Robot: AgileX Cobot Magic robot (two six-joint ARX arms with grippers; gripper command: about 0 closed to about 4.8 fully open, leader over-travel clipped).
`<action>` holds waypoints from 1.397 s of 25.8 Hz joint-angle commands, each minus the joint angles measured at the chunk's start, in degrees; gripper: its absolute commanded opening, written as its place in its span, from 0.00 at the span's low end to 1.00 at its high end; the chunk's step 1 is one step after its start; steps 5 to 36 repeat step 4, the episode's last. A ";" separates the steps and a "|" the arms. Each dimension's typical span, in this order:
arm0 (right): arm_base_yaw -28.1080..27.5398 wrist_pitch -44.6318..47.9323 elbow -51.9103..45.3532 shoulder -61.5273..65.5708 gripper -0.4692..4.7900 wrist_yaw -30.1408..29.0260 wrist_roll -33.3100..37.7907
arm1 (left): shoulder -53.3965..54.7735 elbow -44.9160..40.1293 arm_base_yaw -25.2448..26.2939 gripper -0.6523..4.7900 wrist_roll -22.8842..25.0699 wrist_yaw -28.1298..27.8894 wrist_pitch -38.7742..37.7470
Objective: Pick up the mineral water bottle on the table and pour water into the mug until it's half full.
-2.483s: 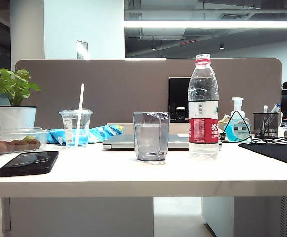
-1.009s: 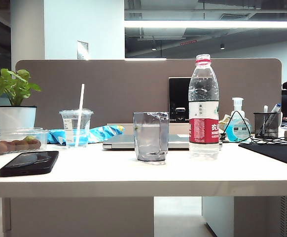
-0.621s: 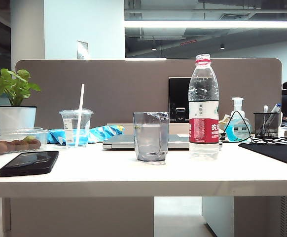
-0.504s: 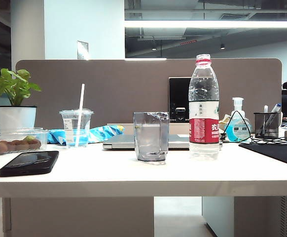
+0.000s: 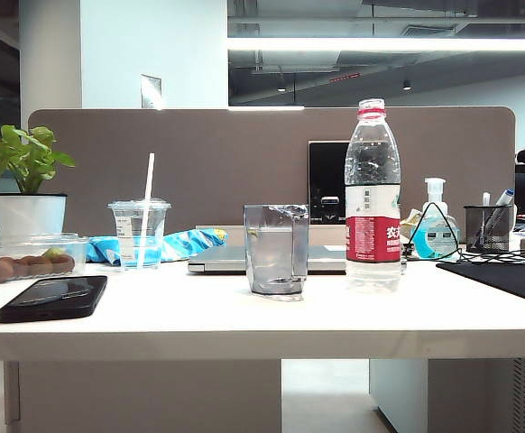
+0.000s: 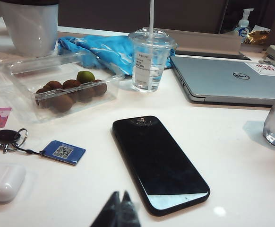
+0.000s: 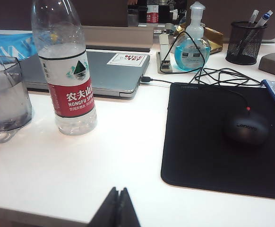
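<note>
Above table (image 5: pixel 244 325): both end effectors closed.

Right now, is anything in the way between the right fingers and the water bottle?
Nothing visible is. In the right wrist view the right gripper, fingers shut, sits low at the near edge of the table, with only bare white tabletop before the mineral water bottle. The mug stands beside the bottle, the mouse pad on the other side.

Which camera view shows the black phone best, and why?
The left wrist view: the black phone lies face up in full, just ahead of the shut left gripper. The exterior view shows it only edge-on, low and foreshortened, on the table. The right wrist view does not show it.
</note>
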 commanded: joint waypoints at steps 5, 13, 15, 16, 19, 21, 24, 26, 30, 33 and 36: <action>0.00 0.61 -0.44 0.00 0.08 -0.07 -0.04 | 0.02 0.31 0.09 0.12 -0.17 0.24 0.55; 0.00 0.61 -0.44 0.00 0.08 -0.07 -0.04 | 0.02 0.31 0.09 0.12 -0.17 0.24 0.55; 0.00 0.61 -0.44 0.00 0.08 -0.07 -0.04 | 0.02 0.31 0.09 0.12 -0.17 0.24 0.55; 0.00 0.61 -0.44 0.00 0.08 -0.07 -0.04 | 0.02 0.31 0.09 0.12 -0.17 0.24 0.55; 0.00 0.61 -0.44 0.00 0.08 -0.07 -0.04 | 0.02 0.31 0.09 0.12 -0.17 0.24 0.55; 0.00 0.61 -0.44 0.00 0.08 -0.07 -0.04 | 0.02 0.31 0.09 0.12 -0.17 0.24 0.55; 0.00 0.61 -0.44 0.00 0.08 -0.07 -0.04 | 0.02 0.31 0.09 0.12 -0.17 0.24 0.55; 0.00 0.61 -0.44 0.00 0.08 -0.07 -0.04 | 0.02 0.31 0.09 0.12 -0.17 0.24 0.55; 0.00 0.61 -0.44 0.00 0.08 -0.07 -0.04 | 0.02 0.31 0.09 0.12 -0.17 0.24 0.55; 0.00 0.61 -0.44 0.00 0.08 -0.07 -0.04 | 0.02 0.31 0.09 0.12 -0.17 0.24 0.55; 0.00 0.61 -0.44 0.00 0.08 -0.07 -0.04 | 0.02 0.31 0.09 0.12 -0.17 0.24 0.55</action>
